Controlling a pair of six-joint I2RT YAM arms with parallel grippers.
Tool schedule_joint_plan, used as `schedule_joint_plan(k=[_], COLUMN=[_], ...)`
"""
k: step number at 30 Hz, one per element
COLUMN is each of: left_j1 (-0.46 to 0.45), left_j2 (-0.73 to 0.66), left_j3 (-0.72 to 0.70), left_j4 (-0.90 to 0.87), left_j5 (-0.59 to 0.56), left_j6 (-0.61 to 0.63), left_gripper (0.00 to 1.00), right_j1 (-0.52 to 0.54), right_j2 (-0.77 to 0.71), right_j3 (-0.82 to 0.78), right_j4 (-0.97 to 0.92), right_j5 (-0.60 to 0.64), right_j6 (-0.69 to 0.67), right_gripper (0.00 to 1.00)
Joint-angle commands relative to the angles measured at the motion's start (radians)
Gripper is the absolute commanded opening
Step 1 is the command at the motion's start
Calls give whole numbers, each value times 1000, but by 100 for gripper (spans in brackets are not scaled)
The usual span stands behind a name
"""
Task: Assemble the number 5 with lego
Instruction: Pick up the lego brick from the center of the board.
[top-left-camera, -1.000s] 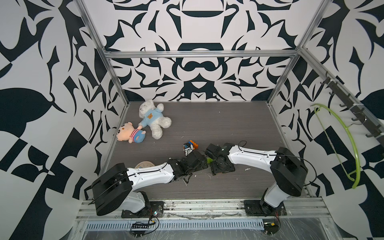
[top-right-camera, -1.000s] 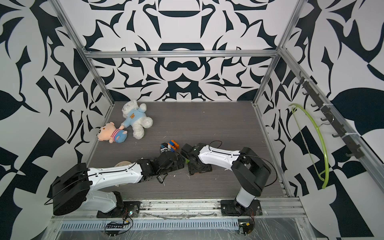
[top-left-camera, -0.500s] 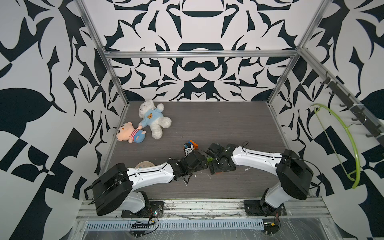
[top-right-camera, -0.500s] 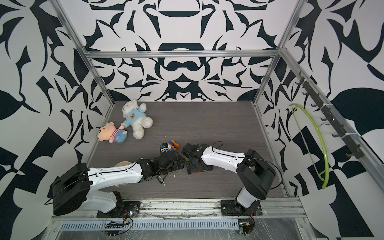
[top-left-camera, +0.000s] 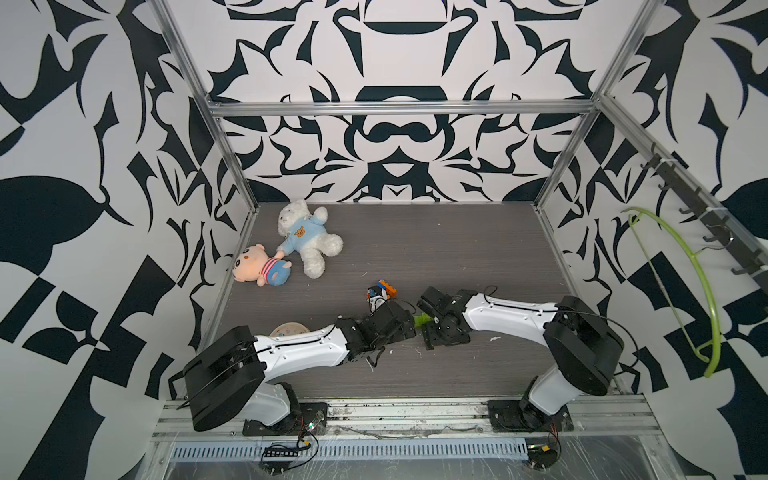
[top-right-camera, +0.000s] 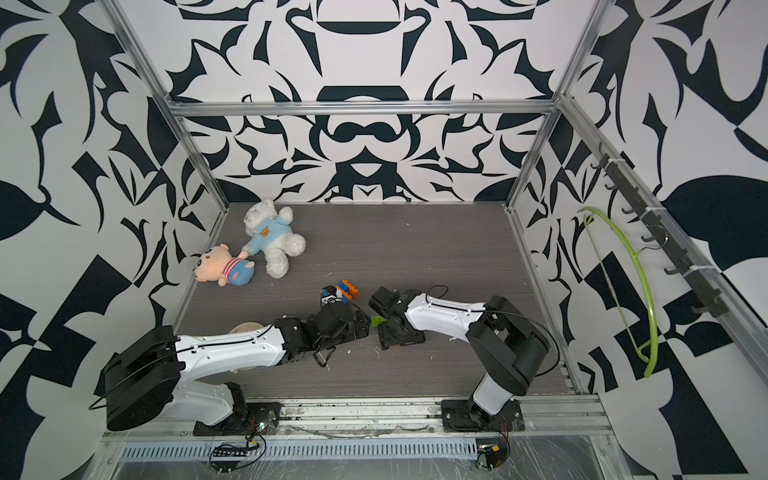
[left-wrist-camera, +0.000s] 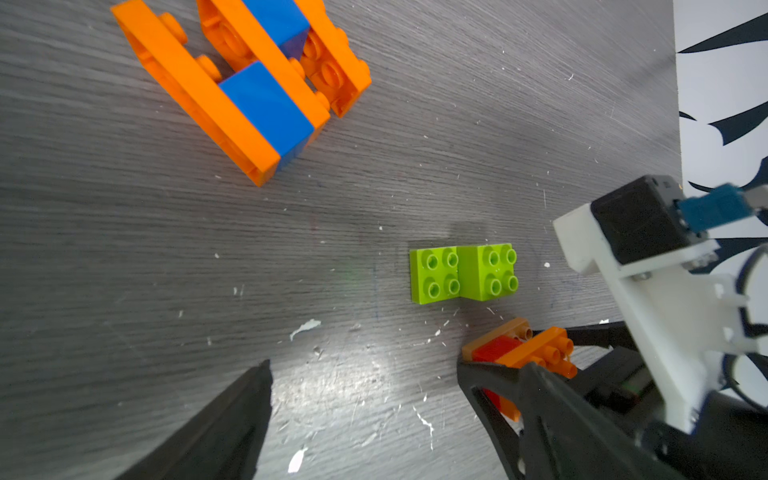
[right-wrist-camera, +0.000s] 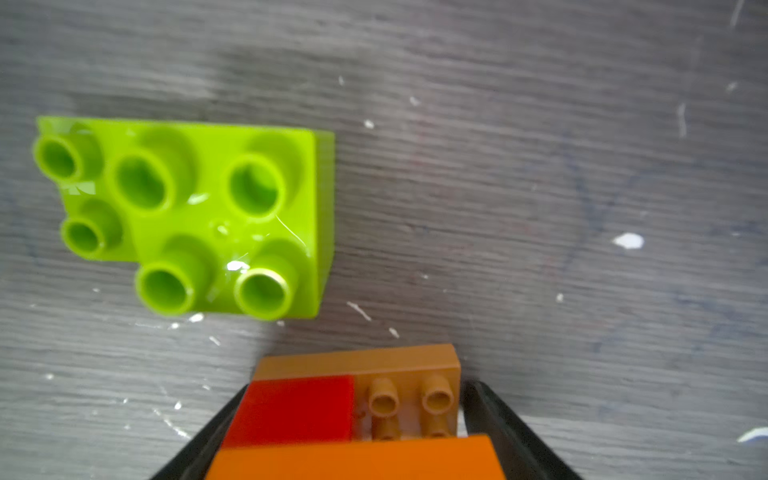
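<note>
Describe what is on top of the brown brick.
A red brick covers part of the brown brick; other studs show bare. An orange brick tops the red one, hiding the rest.

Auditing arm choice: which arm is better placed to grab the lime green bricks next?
Probably left. The left gripper is open and empty, with the lime green bricks lying just ahead of it; the right gripper grips the brown, red and orange stack.

Both top views are bright and even, with soft shadows. Glare pools on the worktop (left-wrist-camera: 345, 386) in the left wrist view. The right wrist view blurs the brick stack (right-wrist-camera: 291, 411); the lime green brick (right-wrist-camera: 199, 216) glints.
</note>
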Motion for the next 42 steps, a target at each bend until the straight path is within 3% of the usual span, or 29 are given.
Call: schedule_joint_plan(k=[1, 30, 42], left_j1=[3, 3, 2], left_j2=[10, 12, 15], left_j3=[-1, -5, -4], left_j4=[3, 6, 6], left_j5=[4, 0, 4], left_j6=[10, 8, 8], left_gripper=[99, 99, 99], right_j1=[-2, -9, -9], right_j2=[11, 5, -47], right_j3=[-25, 5, -11], right_j4=[33, 26, 37], right_j5=[-12, 18, 42], right_j6=[-14, -47, -47], right_gripper=[81, 82, 88])
